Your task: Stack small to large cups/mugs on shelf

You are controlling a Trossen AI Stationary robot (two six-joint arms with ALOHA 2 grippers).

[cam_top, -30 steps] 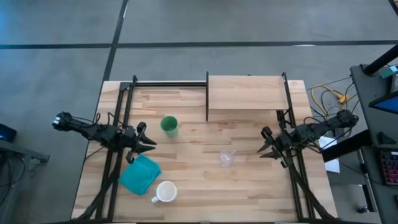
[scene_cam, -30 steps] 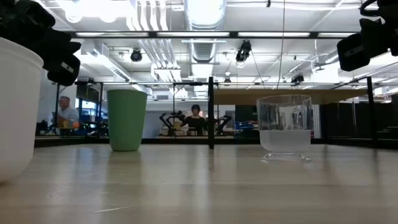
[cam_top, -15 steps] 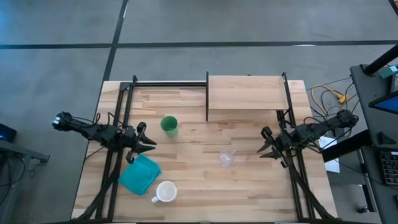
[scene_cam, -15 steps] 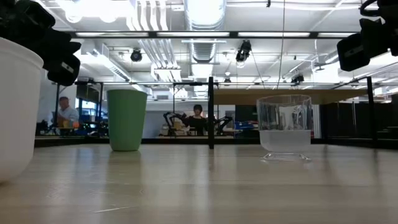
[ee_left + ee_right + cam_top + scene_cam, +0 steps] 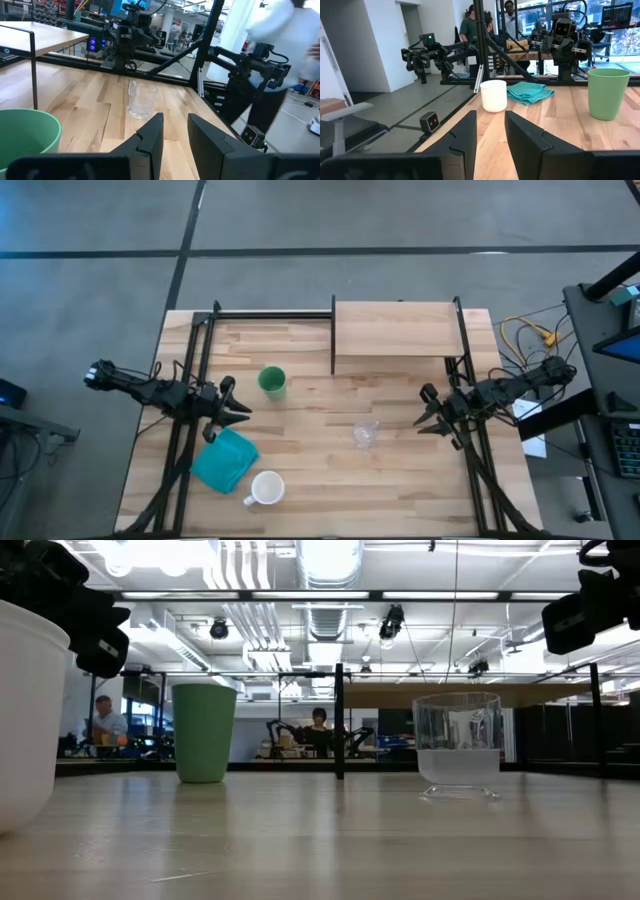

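Note:
In the high view the green tumbler (image 5: pixel 272 380) stands upright left of the table's middle. The clear cup (image 5: pixel 365 434) stands right of the middle, and the white mug (image 5: pixel 266 488) stands near the near edge beside the teal cloth (image 5: pixel 225 460). The shelf (image 5: pixel 395 328) is a raised wood board at the far right. My left gripper (image 5: pixel 238 412) hovers open, just left of the tumbler and above the cloth's far corner. My right gripper (image 5: pixel 425 416) hovers open to the right of the clear cup. Both have a narrow gap between the fingers (image 5: pixel 175 117) (image 5: pixel 490 114) and hold nothing.
Black frame legs run along both sides of the table (image 5: pixel 300 450), and a black rail runs along the far left edge. A black post (image 5: pixel 333 335) stands at the shelf's left end. Bare wood lies between the cups. People and other robot arms show in the room beyond.

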